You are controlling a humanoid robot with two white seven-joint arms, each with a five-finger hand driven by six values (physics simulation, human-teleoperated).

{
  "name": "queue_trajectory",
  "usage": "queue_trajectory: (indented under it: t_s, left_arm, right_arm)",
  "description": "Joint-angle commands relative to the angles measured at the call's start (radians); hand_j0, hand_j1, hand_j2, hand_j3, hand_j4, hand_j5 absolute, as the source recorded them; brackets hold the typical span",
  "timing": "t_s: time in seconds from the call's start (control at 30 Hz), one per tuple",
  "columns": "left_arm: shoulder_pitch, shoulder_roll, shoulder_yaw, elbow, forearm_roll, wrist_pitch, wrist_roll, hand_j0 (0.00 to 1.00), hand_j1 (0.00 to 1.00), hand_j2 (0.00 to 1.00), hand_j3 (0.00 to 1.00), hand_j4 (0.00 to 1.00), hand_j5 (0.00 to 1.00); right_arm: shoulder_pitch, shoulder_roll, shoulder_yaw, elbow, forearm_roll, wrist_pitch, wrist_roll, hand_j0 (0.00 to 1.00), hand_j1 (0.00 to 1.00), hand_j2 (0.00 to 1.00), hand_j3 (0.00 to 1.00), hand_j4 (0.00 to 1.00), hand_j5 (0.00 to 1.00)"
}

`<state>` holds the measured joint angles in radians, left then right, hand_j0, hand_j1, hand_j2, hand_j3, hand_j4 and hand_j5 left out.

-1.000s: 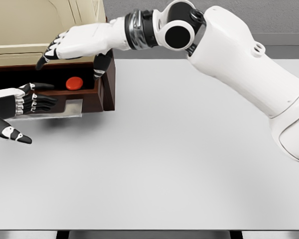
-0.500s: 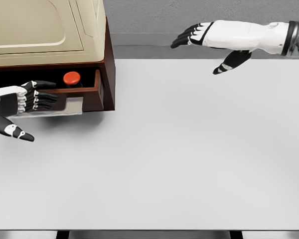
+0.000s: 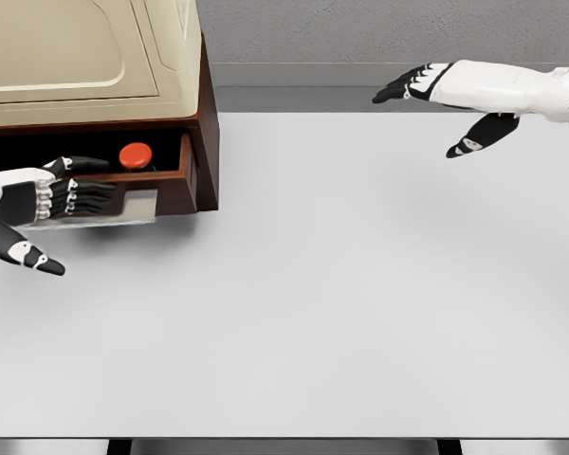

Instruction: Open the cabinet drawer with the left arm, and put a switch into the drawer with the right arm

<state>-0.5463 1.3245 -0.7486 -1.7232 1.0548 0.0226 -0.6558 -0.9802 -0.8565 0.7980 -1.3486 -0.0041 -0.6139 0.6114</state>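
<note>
Head view: switch (image 3: 136, 154) sits in pulled-out drawer (image 3: 161, 180); left hand (image 3: 47, 204) at drawer front, fingers extended, empty; right hand (image 3: 450, 100) spread, empty, above table (image 3: 360, 303)

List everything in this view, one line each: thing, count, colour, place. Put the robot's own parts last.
table: one, light grey, filling most of the view.
cabinet: one, cream top and dark brown frame, upper left on the table.
drawer: one, dark brown, pulled open at the cabinet's base.
switch: one, red button, lying inside the open drawer.
wall: one, grey, behind the table.
left hand: one, white and black, at the drawer front, fingers at its handle.
right hand: one, white and black, upper right above the table's far edge, fingers spread, holding nothing.
</note>
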Motion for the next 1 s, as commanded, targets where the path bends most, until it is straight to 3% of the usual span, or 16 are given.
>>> queue_trajectory:
  t_s: [0.0, 0.33, 0.97]
  left_arm:
    - [-0.001, -0.019, -0.023, -0.047, 0.252, 0.005, 0.045, 1.0, 1.0, 1.0, 1.0, 1.0, 1.0]
    - [-0.149, -0.022, -0.023, -0.045, 0.324, 0.005, 0.045, 1.0, 1.0, 1.0, 1.0, 1.0, 1.0]
    - [-0.11, -0.048, -0.025, -0.045, 0.341, 0.071, 0.045, 1.0, 1.0, 1.0, 1.0, 1.0, 1.0]
  right_arm:
    - [0.0, 0.001, 0.003, 0.003, -0.005, 0.003, -0.001, 1.0, 1.0, 1.0, 1.0, 1.0, 1.0]
    - [-0.002, 0.004, 0.001, 0.066, 0.001, 0.003, -0.001, 1.0, 1.0, 1.0, 1.0, 1.0, 1.0]
    - [0.04, -0.009, 0.003, 0.108, 0.001, 0.003, -0.001, 1.0, 1.0, 1.0, 1.0, 1.0, 1.0]
